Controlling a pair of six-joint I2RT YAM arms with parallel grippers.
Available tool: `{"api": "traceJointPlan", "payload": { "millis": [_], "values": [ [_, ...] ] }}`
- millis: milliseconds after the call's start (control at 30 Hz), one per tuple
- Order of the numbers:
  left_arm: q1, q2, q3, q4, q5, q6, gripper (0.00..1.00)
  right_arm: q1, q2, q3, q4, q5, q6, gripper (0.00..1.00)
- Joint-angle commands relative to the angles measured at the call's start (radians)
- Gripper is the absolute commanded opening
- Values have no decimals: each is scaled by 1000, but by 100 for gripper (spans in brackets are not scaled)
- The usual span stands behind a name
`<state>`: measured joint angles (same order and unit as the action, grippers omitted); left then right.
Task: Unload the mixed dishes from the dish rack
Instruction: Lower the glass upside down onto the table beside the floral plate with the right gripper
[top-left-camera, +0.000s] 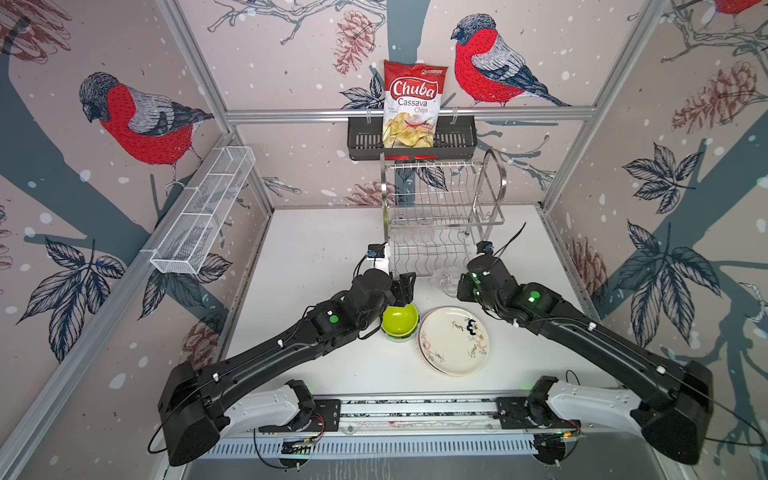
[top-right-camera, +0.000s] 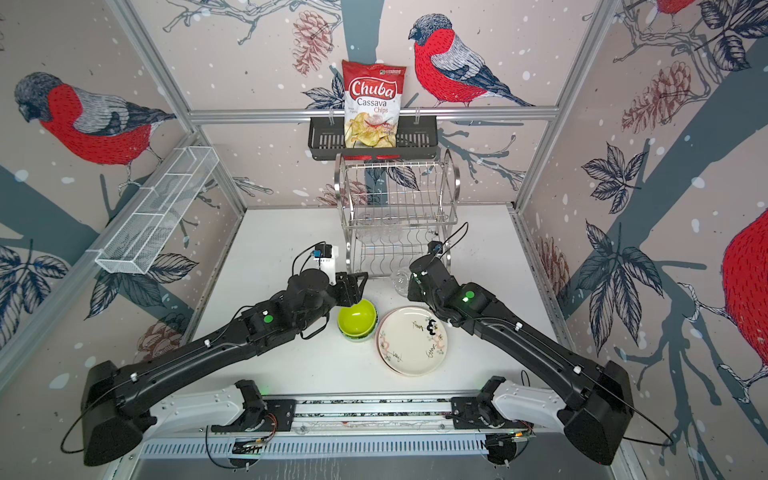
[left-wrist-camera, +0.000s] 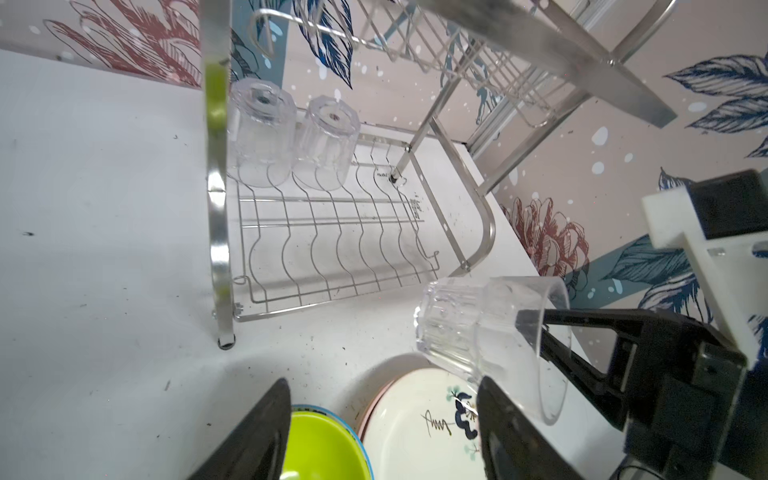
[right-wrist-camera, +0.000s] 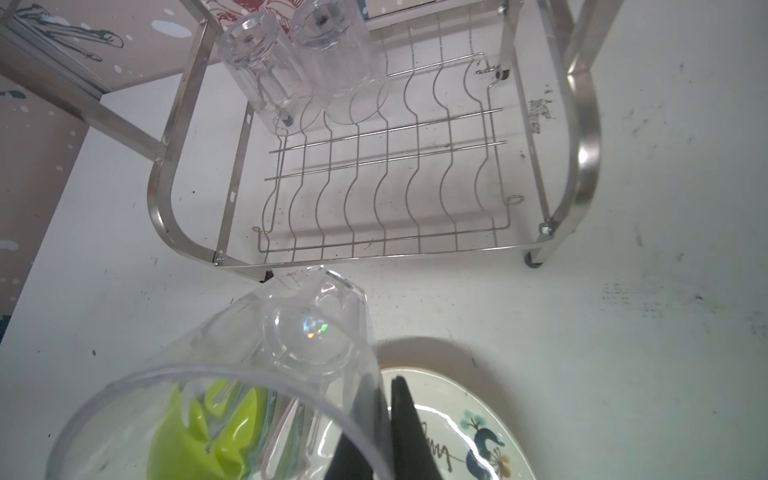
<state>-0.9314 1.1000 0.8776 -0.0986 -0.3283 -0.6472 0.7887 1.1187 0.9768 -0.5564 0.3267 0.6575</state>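
Note:
The steel dish rack (top-left-camera: 492, 187) (top-right-camera: 446, 187) stands at the back of the table. Two clear tumblers (left-wrist-camera: 259, 133) (left-wrist-camera: 326, 141) stand upside down on its lower tier (right-wrist-camera: 582, 158). In front of the rack, my right gripper (right-wrist-camera: 390, 384) is shut on the wall of a third tumbler (top-left-camera: 445, 280) (top-right-camera: 401, 280) (left-wrist-camera: 457, 328) (right-wrist-camera: 270, 365), one finger inside the glass and one outside. My left gripper (top-left-camera: 406, 296) (left-wrist-camera: 382, 384) is open just above a stack of bowls with a lime one (top-left-camera: 400, 319) (top-right-camera: 356, 318) on top. A doodled cream plate (top-left-camera: 453, 343) (top-right-camera: 411, 343) tops a stack beside it.
A chips bag (top-left-camera: 411, 104) sits in a black basket (top-left-camera: 361, 141) above the rack. A white wire-mesh tray (top-left-camera: 203, 212) hangs on the left wall. A pink rim (left-wrist-camera: 376, 399) shows under the cream plate.

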Motion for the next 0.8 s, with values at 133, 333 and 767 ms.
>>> {"api": "traceJointPlan", "payload": {
  "millis": [133, 333, 767],
  "values": [
    [1, -42, -8, -37, -136, -18, 72, -112, -51, -17, -117, 6, 24, 5],
    [3, -63, -25, -39, -145, -27, 73, -212, -87, -59, -152, -30, 18, 7],
    [8, -57, -28, -64, -159, -41, 74, -292, 3, -131, -194, -3, -15, 9]
  ]
}}
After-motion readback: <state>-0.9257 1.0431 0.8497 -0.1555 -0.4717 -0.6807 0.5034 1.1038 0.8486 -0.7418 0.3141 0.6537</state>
